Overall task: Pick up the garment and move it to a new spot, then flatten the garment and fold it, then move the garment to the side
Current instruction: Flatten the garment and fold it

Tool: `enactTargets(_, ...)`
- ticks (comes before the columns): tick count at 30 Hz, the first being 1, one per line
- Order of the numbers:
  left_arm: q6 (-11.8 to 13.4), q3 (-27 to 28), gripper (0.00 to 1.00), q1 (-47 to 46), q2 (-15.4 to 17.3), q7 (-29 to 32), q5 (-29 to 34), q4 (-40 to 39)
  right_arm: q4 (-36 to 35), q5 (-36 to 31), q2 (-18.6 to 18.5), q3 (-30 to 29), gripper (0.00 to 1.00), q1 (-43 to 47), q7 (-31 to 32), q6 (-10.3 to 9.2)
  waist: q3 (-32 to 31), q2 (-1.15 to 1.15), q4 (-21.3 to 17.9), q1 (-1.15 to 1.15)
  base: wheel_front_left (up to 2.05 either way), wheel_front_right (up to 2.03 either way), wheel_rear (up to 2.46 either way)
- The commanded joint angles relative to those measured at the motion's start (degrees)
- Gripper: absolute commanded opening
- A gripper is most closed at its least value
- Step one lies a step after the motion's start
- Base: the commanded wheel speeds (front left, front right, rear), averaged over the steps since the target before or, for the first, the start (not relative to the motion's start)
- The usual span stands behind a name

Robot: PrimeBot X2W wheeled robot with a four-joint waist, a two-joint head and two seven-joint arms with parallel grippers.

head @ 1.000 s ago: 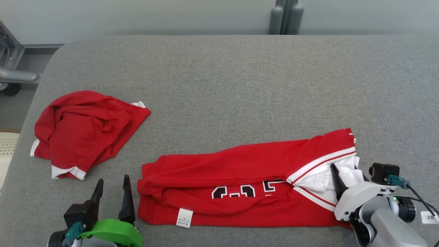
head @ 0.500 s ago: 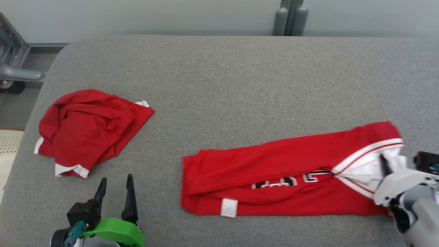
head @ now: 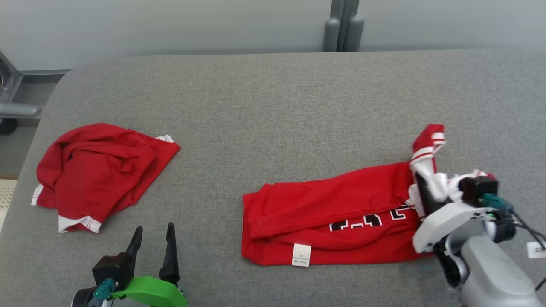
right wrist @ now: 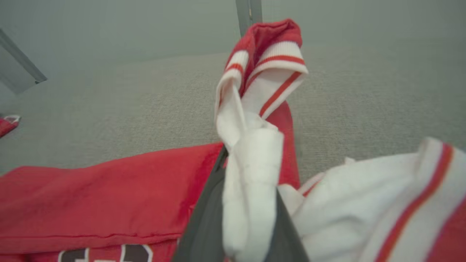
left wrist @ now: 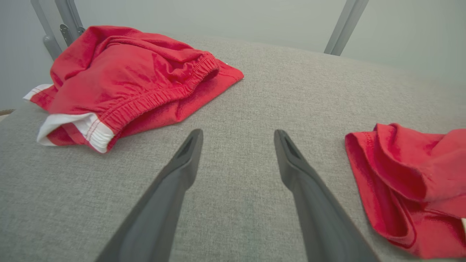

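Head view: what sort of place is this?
Probably a robot test lab, not a home: a big grey cloth-covered table, a bare pale wall with grey metal posts behind it, and a red jersey and red shorts laid out.

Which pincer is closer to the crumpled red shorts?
Left. The left pincer sits open near the shorts; the right pincer is far across, shut on the red jersey.

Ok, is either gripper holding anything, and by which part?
The right gripper is shut on the red jersey, pinching its white trim at the right end. Left gripper open, empty.
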Motion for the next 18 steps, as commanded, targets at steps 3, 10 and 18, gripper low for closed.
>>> enactTargets(3, -0.38, -0.94, 1.00, 0.64, 0.23, -0.01, 0.09, 0.52, -3.54, 0.72, 1.63, 7.21, 0.00, 1.94, -0.01, -0.07, -0.73, 0.00, 0.26, 0.00, 0.00, 0.00, 0.00)
enactTargets(10, -0.79, -3.07, 1.00, 0.20, 0.22, -0.01, -0.28, 1.25, -5.83, 4.29, 4.13, 21.64, 0.00, -0.12, 0.52, -0.07, -0.85, 0.00, 3.92, 0.00, 0.00, 0.00, 0.00)
enactTargets(18, -0.45, -4.73, 1.00, -0.50, 0.22, -0.01, -0.86, 2.46, -1.20, 7.25, 7.27, 28.95, 0.00, -5.20, 0.10, -0.06, -0.31, 0.00, 9.44, 0.00, 0.00, 0.00, 0.00)
